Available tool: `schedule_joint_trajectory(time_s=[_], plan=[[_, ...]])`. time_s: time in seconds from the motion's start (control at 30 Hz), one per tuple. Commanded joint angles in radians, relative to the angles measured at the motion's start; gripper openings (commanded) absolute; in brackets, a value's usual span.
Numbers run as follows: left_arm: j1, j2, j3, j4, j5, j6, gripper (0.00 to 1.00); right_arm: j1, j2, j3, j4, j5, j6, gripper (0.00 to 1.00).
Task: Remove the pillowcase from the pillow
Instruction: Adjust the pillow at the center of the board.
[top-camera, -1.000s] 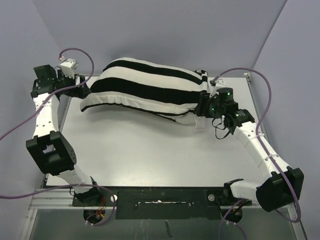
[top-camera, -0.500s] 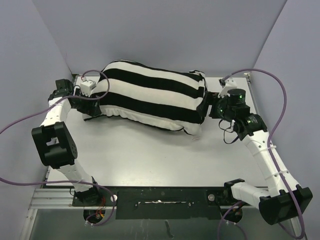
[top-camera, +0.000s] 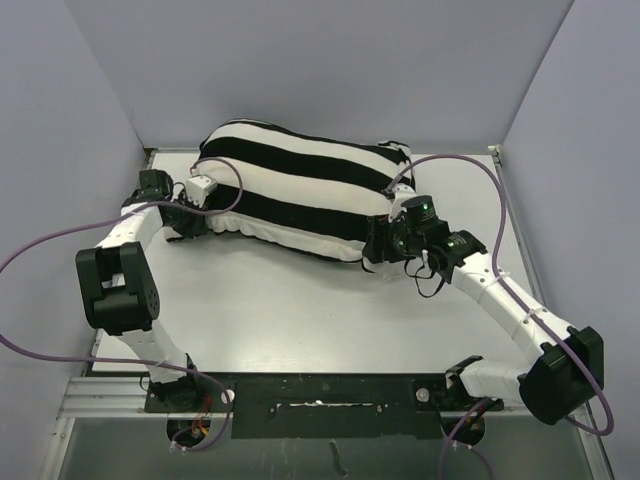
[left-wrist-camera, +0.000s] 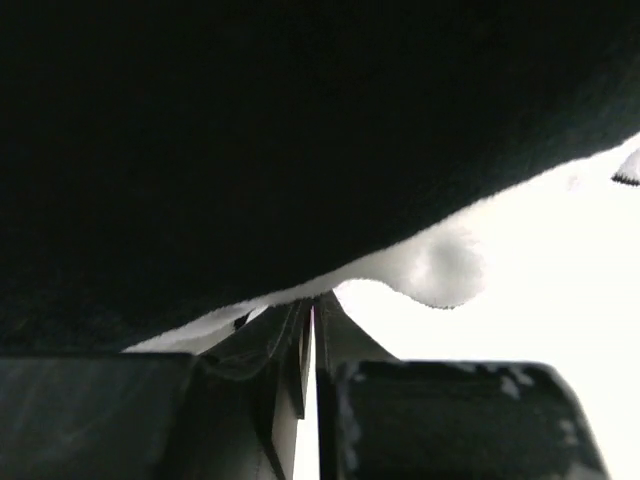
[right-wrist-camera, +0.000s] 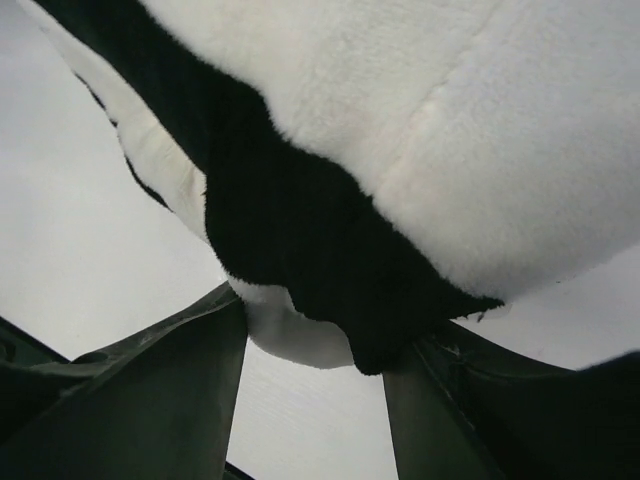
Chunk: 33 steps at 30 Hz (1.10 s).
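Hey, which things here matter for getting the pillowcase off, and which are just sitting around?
For the job: striped pillowcase, the pillow hidden inside it, left gripper, right gripper.
Just there: table, purple cables.

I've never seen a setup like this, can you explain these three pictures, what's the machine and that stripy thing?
Two robot arms, the left arm and the right arm, are bolted at the near edge of a table. One picture looks down from above; the other two come from a camera on each wrist. On the table lies a stuffed pillowcase with black and white stripes; the pillow inside is hidden. The left pincer is closed at the cover's left end; whether it pinches fabric I cannot tell. The right pincer stands open, a corner of the cover between its fingers.
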Motion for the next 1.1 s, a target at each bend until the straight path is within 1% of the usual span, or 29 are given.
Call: schedule_joint_trajectory(time_s=[0.0,0.03,0.1,0.13,0.17,0.4,0.5,0.6,0.77,0.93,1.03,1.07], plan=[[-0.022,-0.082,-0.010,0.126,-0.020,-0.007,0.00,-0.005,0.016,0.038,0.042,0.059,-0.003,0.44],[-0.024,-0.091,-0.013,0.144,-0.033,-0.015,0.00,-0.007,0.022,0.052,0.039,0.066,-0.007,0.34],[-0.025,-0.107,0.002,0.152,-0.036,-0.035,0.00,-0.009,0.031,0.087,0.033,0.061,-0.019,0.09],[-0.025,-0.113,0.022,0.142,-0.031,-0.047,0.00,-0.008,0.030,0.108,0.030,0.057,-0.026,0.01],[-0.025,-0.119,0.047,0.130,-0.025,-0.064,0.00,-0.007,0.031,0.133,0.023,0.051,-0.033,0.00],[-0.025,-0.179,0.263,0.043,0.048,-0.191,0.00,-0.007,-0.018,0.373,-0.044,-0.001,-0.077,0.00],[-0.025,-0.223,0.317,0.035,0.066,-0.211,0.00,-0.004,-0.042,0.453,-0.077,-0.016,-0.079,0.00],[-0.025,-0.265,0.349,0.023,0.085,-0.213,0.00,-0.005,-0.055,0.493,-0.104,-0.035,-0.061,0.00],[-0.025,-0.317,0.427,0.010,0.069,-0.228,0.00,-0.004,-0.078,0.539,-0.105,-0.099,-0.009,0.00],[-0.021,-0.347,0.590,-0.025,0.036,-0.233,0.00,-0.004,-0.102,0.647,-0.108,-0.170,0.068,0.00],[-0.020,-0.361,0.679,-0.046,0.045,-0.241,0.00,-0.004,-0.128,0.679,-0.046,-0.244,0.153,0.00],[-0.020,-0.361,0.720,-0.062,0.073,-0.254,0.00,-0.004,-0.135,0.688,-0.017,-0.268,0.190,0.00]])
